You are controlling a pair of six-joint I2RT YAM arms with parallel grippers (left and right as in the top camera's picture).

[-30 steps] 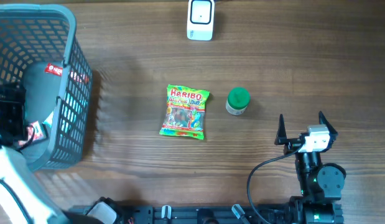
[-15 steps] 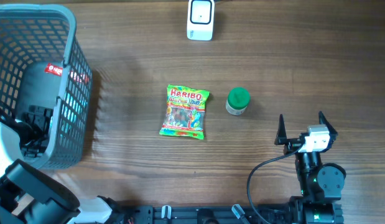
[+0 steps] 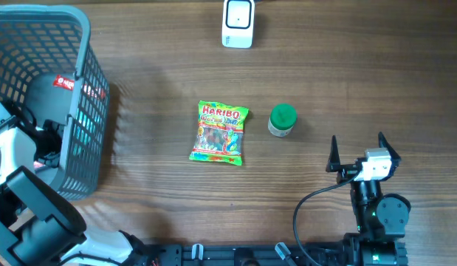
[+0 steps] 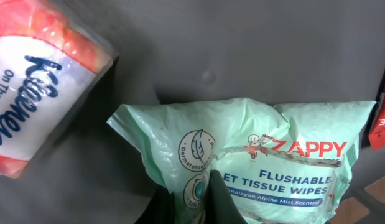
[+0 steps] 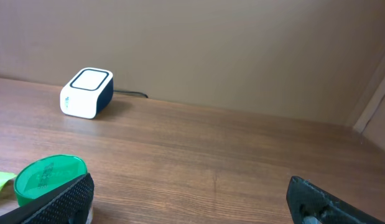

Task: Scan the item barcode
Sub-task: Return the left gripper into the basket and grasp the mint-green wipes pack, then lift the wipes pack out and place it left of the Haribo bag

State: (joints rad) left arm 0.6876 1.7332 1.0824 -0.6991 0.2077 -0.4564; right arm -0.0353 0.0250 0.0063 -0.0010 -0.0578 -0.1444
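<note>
left gripper (image 4: 191, 199) down in the grey basket (image 3: 91, 111), pinched closed on the edge of the green zappy wipes pack (image 4: 273, 155), kleenex pack (image 4: 37, 81) beside it, right gripper (image 3: 356, 151) spread wide and holding nothing over the table (image 3: 162, 81), white scanner (image 3: 238, 22) well apart at the far edge

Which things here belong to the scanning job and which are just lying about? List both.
In the job: left pincer, shut on the Zappy wipes pack; scanner; basket.
Lying about for now: Haribo bag; green-lidded jar; Kleenex pack; right pincer, open.
</note>
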